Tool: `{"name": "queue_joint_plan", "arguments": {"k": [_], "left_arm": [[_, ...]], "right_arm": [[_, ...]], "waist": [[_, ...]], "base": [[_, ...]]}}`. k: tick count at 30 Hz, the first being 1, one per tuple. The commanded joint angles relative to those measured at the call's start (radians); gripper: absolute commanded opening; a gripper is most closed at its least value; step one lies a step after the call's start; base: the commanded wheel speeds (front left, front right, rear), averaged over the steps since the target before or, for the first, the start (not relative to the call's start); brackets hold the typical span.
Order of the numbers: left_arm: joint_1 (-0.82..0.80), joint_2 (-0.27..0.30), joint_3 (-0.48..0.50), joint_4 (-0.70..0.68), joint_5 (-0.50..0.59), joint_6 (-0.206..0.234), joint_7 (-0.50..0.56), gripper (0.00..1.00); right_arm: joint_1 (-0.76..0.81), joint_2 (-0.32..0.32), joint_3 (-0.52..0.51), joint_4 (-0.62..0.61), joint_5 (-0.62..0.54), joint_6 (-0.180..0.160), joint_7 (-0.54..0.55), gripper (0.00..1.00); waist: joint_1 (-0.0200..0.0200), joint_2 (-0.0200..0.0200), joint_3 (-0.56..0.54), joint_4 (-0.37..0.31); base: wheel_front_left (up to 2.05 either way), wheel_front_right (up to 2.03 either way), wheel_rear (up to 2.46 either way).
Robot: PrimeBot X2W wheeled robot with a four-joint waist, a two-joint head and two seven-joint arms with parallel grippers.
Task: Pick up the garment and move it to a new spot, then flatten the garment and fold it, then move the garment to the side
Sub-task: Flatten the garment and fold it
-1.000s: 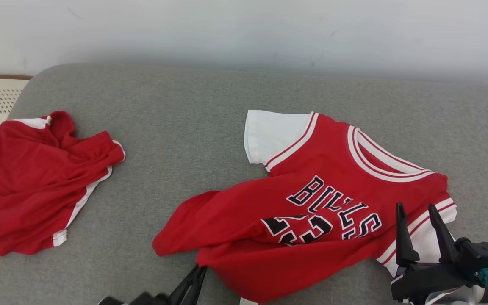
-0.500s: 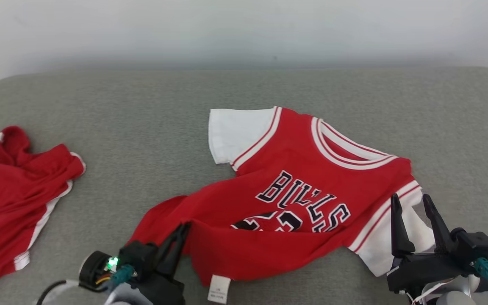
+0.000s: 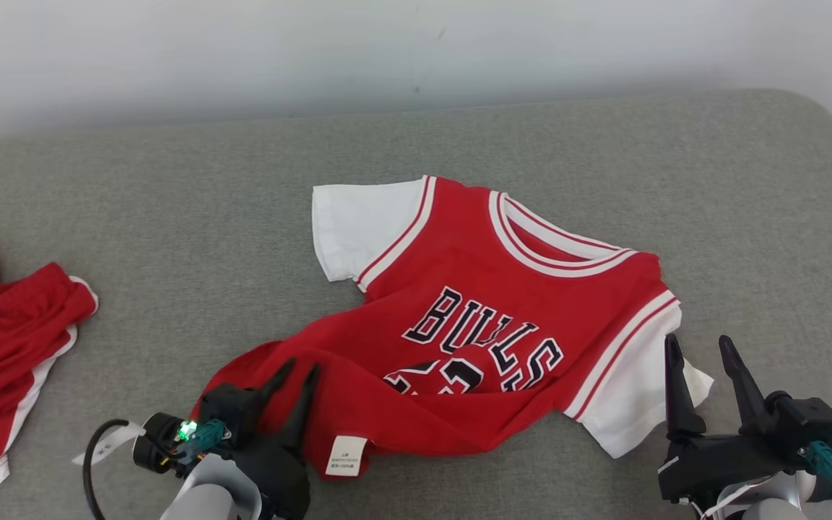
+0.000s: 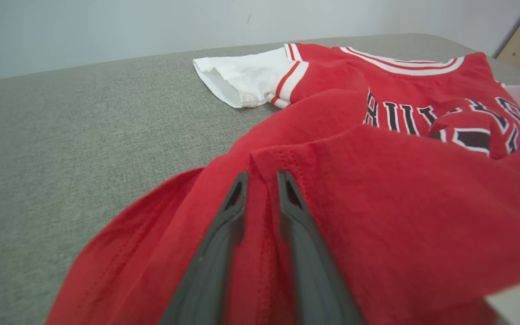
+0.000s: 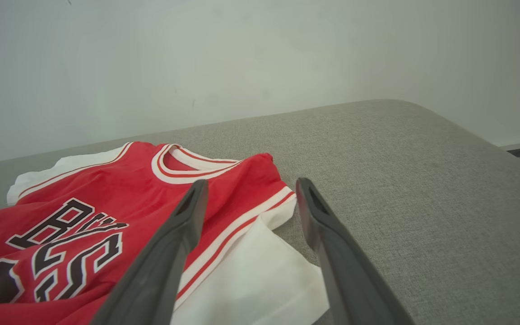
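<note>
**Jersey [image 3: 488, 318] on cushion [image 3: 170, 217], left gripper [image 3: 298, 372] at hem [image 3: 423, 433], right gripper [image 3: 698, 347] at sleeve [image 3: 633, 404].**
Left jaws narrowly parted astride a fold [image 4: 263, 212]; right jaws wide apart.

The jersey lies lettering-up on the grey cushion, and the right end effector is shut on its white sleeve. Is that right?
No. The right end effector is open, fingers spread over the white sleeve, as the right wrist view shows. The rest stands.
</note>
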Motion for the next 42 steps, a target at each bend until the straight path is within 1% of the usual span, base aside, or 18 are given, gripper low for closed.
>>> {"name": "queue_joint_plan", "arguments": {"k": [1,4,10,13,15,17,20,22,30,32,36,42], "left_arm": [[0.002,0.002,0.001,0.001,0.002,0.004,-0.007,1.00],[0.041,-0.010,0.019,-0.072,0.002,0.021,-0.007,1.00],[0.202,-0.011,0.046,-0.292,0.015,0.047,-0.008,1.00],[0.291,-0.005,0.049,-0.372,0.024,0.054,-0.008,1.00],[0.335,-0.008,0.051,-0.402,0.012,0.049,-0.008,1.00],[0.364,0.001,0.045,-0.391,0.019,0.042,-0.008,1.00],[0.377,-0.010,0.047,-0.371,0.006,0.039,-0.008,1.00],[0.375,-0.013,0.045,-0.354,0.004,0.027,-0.008,1.00],[0.333,-0.036,0.013,-0.239,0.004,-0.004,-0.008,1.00],[0.330,-0.039,0.009,-0.219,0.004,-0.004,-0.008,1.00],[0.340,-0.043,0.006,-0.214,0.006,-0.001,-0.008,1.00],[0.387,-0.046,-0.027,-0.211,0.017,-0.016,-0.006,1.00]], "right_arm": [[0.001,-0.001,0.003,0.002,-0.002,0.000,-0.002,1.00],[0.011,-0.001,0.001,0.002,-0.003,0.000,-0.002,1.00],[0.027,-0.003,0.004,0.002,0.002,0.000,-0.002,1.00],[0.032,-0.003,0.004,0.000,0.002,0.000,-0.002,1.00],[0.038,-0.002,0.004,-0.002,0.000,0.000,-0.002,1.00],[0.038,-0.002,0.010,-0.001,0.000,0.000,-0.002,1.00],[0.031,-0.005,0.018,0.002,0.003,0.000,-0.002,1.00],[0.023,-0.009,0.023,0.002,0.008,0.000,-0.002,1.00],[0.007,-0.018,0.024,0.002,0.014,0.000,-0.002,1.00],[0.006,-0.017,0.019,0.000,0.011,0.000,-0.002,1.00],[0.011,-0.018,0.010,-0.003,0.011,0.000,-0.002,1.00],[0.024,-0.014,-0.002,-0.003,0.009,0.000,-0.002,1.00]], "waist": [[-0.0001,-0.0001,-0.005,0.011],[-0.0001,-0.0001,-0.011,0.031],[-0.0001,-0.0001,-0.022,0.070],[-0.0001,-0.0001,-0.024,0.088],[-0.0001,-0.0001,-0.025,0.097],[-0.0001,-0.0001,-0.026,0.101],[-0.0001,-0.0001,-0.025,0.100],[-0.0001,-0.0001,-0.022,0.094],[-0.0001,-0.0001,-0.004,0.044],[-0.0001,-0.0001,-0.001,0.031],[-0.0001,-0.0001,0.001,0.015],[-0.0001,-0.0001,-0.002,0.012]], "base": [[0.00,0.00,0.00],[0.00,0.00,0.00],[0.00,0.00,0.00],[0.00,0.00,0.00],[0.00,0.00,0.00],[0.00,0.00,0.00],[0.00,0.00,0.00],[0.00,0.00,0.00],[0.00,0.00,0.00],[0.00,0.00,0.00],[0.00,0.00,0.00],[0.00,0.00,0.00]]}}
